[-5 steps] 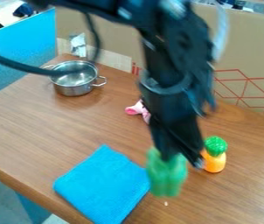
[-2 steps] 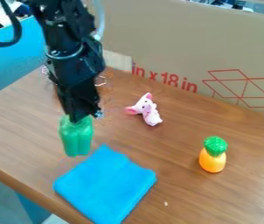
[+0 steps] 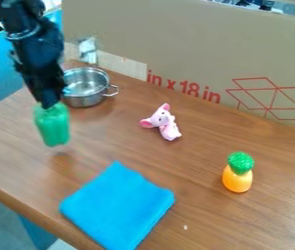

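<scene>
The black gripper [image 3: 50, 103] hangs over the left part of the table, shut on the top of a green pepper-like toy [image 3: 52, 126]. The toy hangs upright just above the wood, with a faint shadow beneath it. Behind and to the right of the gripper stands a steel pot [image 3: 85, 88] with wire handles, its left side partly hidden by the arm. A folded blue cloth [image 3: 117, 207] lies in front and to the right of the green toy.
A pink and white plush toy [image 3: 162, 122] lies mid-table. At the right stands an orange toy with a green top [image 3: 238, 175]. A cardboard wall [image 3: 196, 44] runs along the back of the wooden table [image 3: 196, 166].
The gripper has moved left and back across the table with the green toy, from the cloth's right side to in front of the pot. The pot and plush toy are less covered by the arm.
</scene>
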`<action>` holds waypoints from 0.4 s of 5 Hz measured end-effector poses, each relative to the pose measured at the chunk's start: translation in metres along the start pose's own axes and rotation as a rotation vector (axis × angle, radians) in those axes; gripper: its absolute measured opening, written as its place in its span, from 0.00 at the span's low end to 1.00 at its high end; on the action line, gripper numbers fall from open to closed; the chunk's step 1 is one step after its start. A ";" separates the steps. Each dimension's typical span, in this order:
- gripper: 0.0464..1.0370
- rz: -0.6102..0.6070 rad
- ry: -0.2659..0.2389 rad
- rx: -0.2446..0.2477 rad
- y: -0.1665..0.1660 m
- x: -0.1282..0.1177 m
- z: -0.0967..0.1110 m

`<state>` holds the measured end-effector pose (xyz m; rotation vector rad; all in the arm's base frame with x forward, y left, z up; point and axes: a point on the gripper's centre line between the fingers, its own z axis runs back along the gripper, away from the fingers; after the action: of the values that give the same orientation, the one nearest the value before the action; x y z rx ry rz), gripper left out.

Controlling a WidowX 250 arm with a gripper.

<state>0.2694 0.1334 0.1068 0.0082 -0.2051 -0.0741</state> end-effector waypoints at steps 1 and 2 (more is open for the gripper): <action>0.05 0.055 0.004 0.009 0.023 -0.002 0.000; 0.05 0.062 0.004 0.013 0.031 0.002 -0.004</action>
<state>0.2740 0.1640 0.1038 0.0153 -0.2022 -0.0105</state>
